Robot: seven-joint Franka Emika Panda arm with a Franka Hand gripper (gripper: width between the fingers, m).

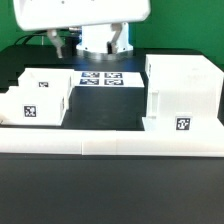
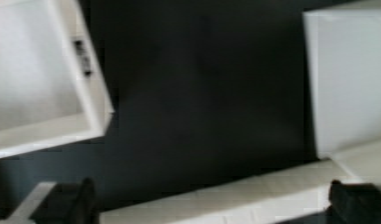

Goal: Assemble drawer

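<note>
Wrist view shows us the tool (image 2: 213,200) with its fingers (image 2: 68,200) spread wide and nothing between them, hanging over bare black bench (image 2: 205,90). The tall box (image 1: 180,95) stands just behind the long white bar (image 1: 110,143). The trays (image 1: 35,100) stand well apart from the box, toward the exterior view's left of it. We can tell where one tray ends and the other begins. The marker board (image 1: 100,77) lies beyond the gap between box and trays.

We judge that nothing is slotted in yet. The risk from here is the grasp. A tray wall looks thin and smooth, so an off-centre pinch could let it tilt or slip. A tilted tray would then catch on the box's edge and shove the box along the bar.
</note>
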